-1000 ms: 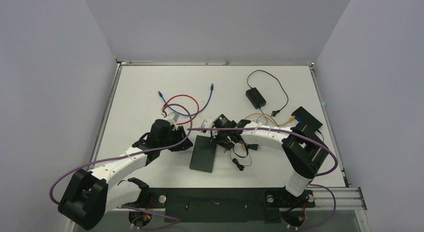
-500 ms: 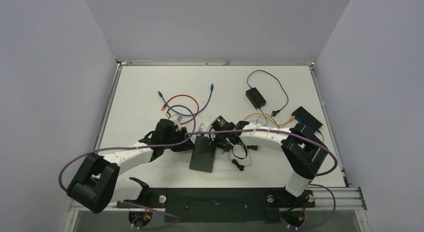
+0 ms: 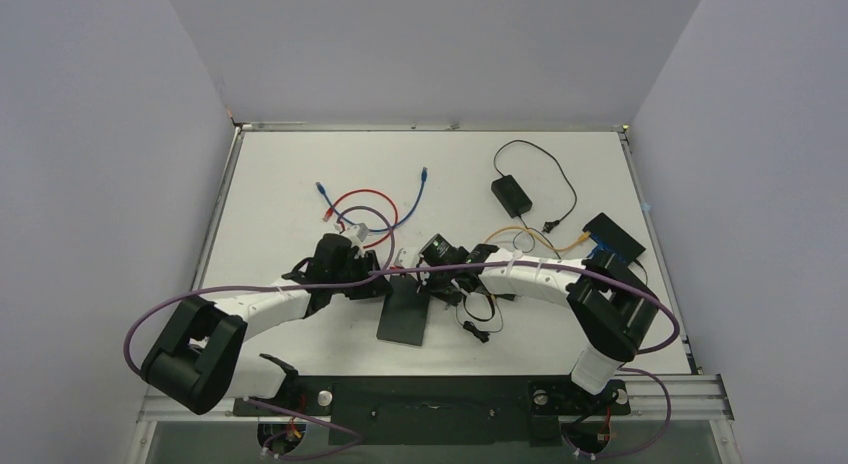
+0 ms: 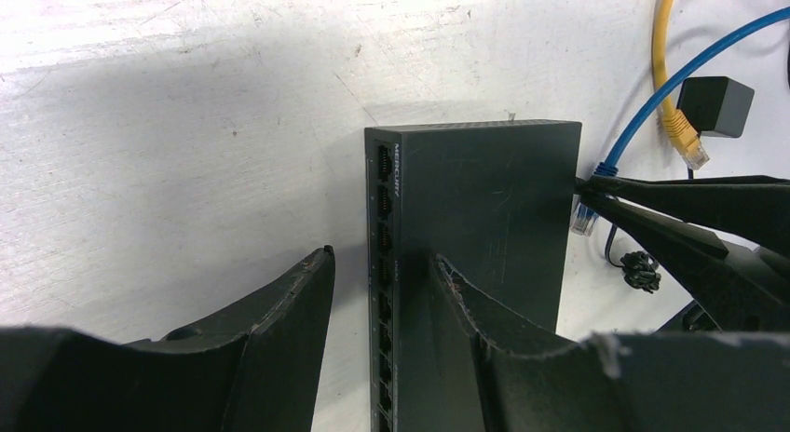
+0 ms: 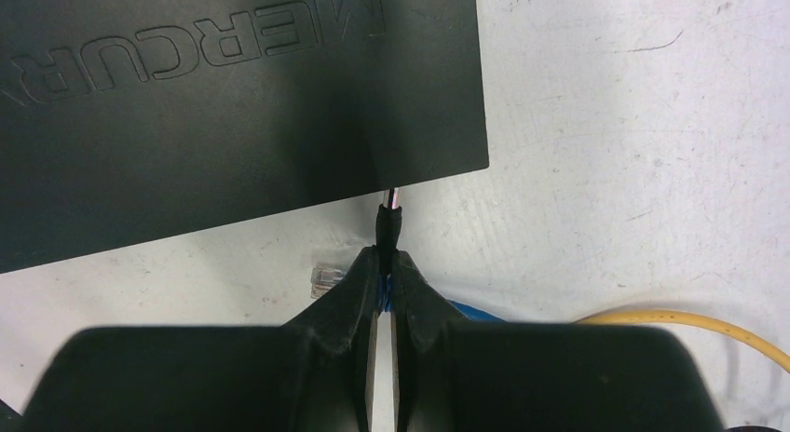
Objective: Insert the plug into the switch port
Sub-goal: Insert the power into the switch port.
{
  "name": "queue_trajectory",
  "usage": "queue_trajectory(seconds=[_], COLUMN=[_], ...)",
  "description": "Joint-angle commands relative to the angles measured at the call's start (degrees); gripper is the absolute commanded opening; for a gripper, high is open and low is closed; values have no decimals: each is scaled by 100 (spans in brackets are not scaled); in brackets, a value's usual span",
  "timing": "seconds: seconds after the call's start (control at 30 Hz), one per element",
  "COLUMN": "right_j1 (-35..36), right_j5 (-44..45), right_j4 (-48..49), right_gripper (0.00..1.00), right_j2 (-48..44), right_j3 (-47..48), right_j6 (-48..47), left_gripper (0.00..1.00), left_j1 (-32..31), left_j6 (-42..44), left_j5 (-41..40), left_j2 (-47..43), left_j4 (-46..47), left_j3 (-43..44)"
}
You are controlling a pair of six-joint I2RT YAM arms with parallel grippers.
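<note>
My right tool (image 5: 384, 263) clamps the black power plug just behind its metal tip, for steering; my left tool (image 4: 377, 283), spread, seemingly steadies the switch (image 4: 484, 218) beneath it.

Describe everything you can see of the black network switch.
The switch is a flat, matte black rectangular box, apparently plastic, with MERCURY marked on top. A row of ports, seemingly empty, runs along one long side. It lies flat on the table. The left gripper is open astride the port edge; the right gripper, shut on a black power plug, sits at the opposite edge.
</note>
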Motion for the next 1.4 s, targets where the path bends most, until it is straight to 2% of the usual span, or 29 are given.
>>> queue_trajectory(seconds=[0.0,1.37], right_j1=[48,58], right_j5=[175,-81], right_j4=[-57,71], right_gripper=[0,0], right_j2=[-333,128], right_j3=[101,351], right_j6=[-40,-57], left_gripper=[39,39], left_j1=[34,34], left_j6=[92,133], left_j5=[84,237], left_j2=[23,186], left_j4=[251,288], left_j3=[282,378])
